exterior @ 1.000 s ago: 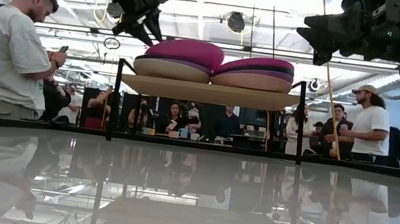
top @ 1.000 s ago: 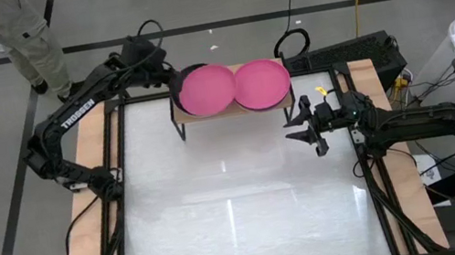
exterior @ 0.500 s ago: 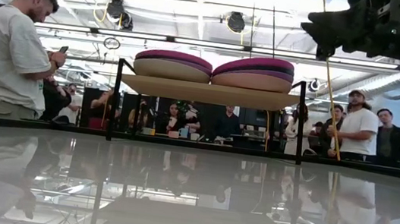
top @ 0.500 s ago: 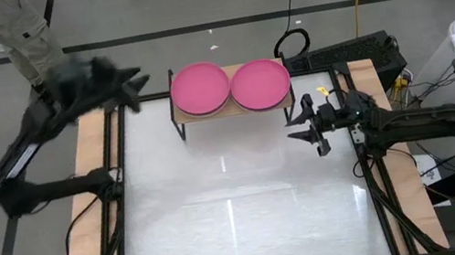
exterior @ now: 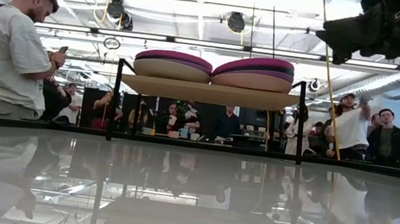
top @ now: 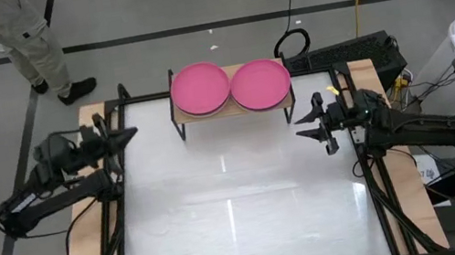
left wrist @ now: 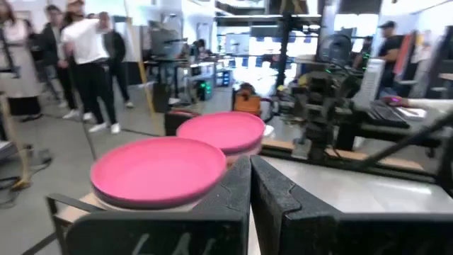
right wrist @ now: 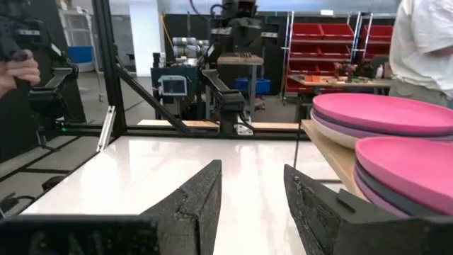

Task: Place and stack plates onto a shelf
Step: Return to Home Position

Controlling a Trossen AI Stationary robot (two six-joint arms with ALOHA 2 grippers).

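At the left edge of the worktop (top: 243,218), near the far corner, the left gripper (top: 124,137) hangs empty with fingers (left wrist: 230,195) pressed together, well apart from the shelf (exterior: 210,92). Over the right edge the right gripper (top: 308,123) hovers with fingers spread, gripping nothing, near the shelf's right end. The shelf stands mid far edge, carrying two side-by-side stacks of plates, the left stack (top: 200,89) and right stack (top: 259,84) each topped hot pink.

top plates (top: 200,89) both hot pink, bottom plates (exterior: 172,70) pale tan, shelf (exterior: 210,92) light wood w/ black legs, table (top: 240,199) white
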